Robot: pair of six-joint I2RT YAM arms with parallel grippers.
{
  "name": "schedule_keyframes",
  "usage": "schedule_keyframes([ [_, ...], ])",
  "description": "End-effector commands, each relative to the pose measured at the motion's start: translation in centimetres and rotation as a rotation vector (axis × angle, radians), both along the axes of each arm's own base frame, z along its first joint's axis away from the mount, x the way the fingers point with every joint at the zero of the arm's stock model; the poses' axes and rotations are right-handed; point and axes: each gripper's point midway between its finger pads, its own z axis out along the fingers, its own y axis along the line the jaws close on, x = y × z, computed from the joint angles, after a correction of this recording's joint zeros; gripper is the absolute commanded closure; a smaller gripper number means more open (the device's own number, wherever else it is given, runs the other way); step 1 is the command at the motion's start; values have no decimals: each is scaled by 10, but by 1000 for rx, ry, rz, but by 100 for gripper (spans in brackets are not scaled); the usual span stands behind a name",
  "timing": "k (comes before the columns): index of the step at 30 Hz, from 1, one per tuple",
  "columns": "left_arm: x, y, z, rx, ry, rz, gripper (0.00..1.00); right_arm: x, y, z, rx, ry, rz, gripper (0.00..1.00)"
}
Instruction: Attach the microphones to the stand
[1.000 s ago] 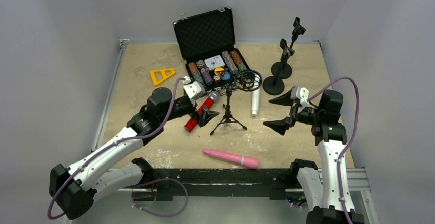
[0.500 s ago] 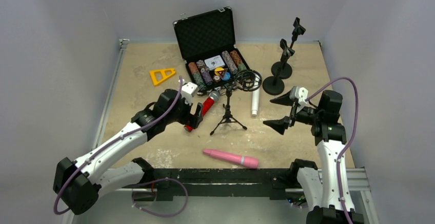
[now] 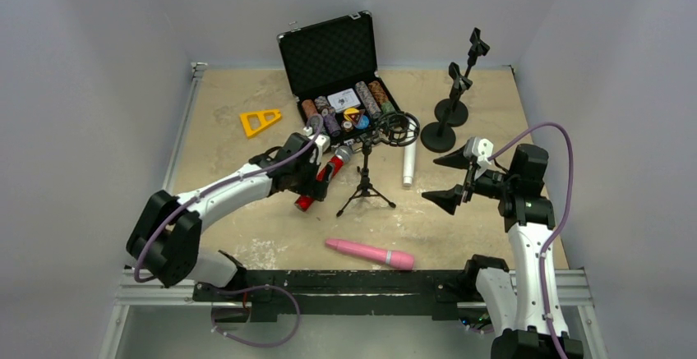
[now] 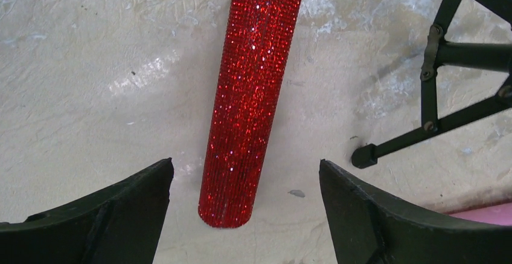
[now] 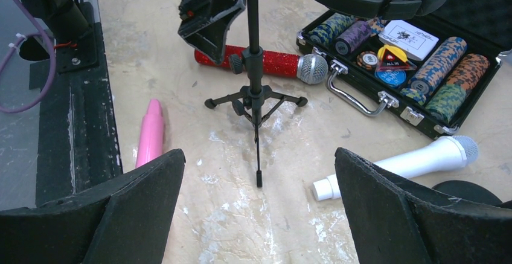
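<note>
The tan surface (image 3: 230, 137) carries everything, and the tripod stand (image 3: 366, 185) near its middle is your reference. Behind the tripod, the open black case (image 3: 329, 51) of chips stands with its lid up. To the right of the tripod and further back stand two round-base stands (image 3: 438, 135).

Your left pincer (image 4: 244, 166) is just left of the tripod, down low over the surface. It is spread wide and grips nothing. Its two fingers sit either side of the tail end of the red mic (image 4: 250, 95), with bare surface showing between each finger and the glittery barrel. Your right pincer (image 3: 448, 181) hangs well to the right of the tripod, raised and facing it. It too is fully spread and holds nothing.

All three mics lie flat on the surface. The red mic is just left of the tripod, with its silver head toward the case and close to the tripod's mast. The pink mic (image 3: 370, 253) lies on the near side of the tripod, toward the arm bases. The white mic (image 3: 408, 164) lies just right of the tripod.

An orange triangle (image 3: 260, 121) sits well to the tripod's left and further back.
</note>
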Motion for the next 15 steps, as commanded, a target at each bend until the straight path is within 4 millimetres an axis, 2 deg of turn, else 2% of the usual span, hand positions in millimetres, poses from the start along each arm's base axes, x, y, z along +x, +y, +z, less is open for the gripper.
schedule_keyframes([
  [1, 21, -16, 1, -21, 6, 11, 8, 1, -1, 1, -3, -11, -1, 2],
  [9, 28, -18, -35, 45, 98, 43, 24, -1, 0, 2, 3, -11, 9, 2],
  [13, 24, -15, -50, 73, 143, 62, 38, -1, 0, 3, 5, -11, 12, 2],
  [15, 19, -13, -57, 79, 168, 62, 51, -1, 0, 4, 5, -12, 12, 2],
])
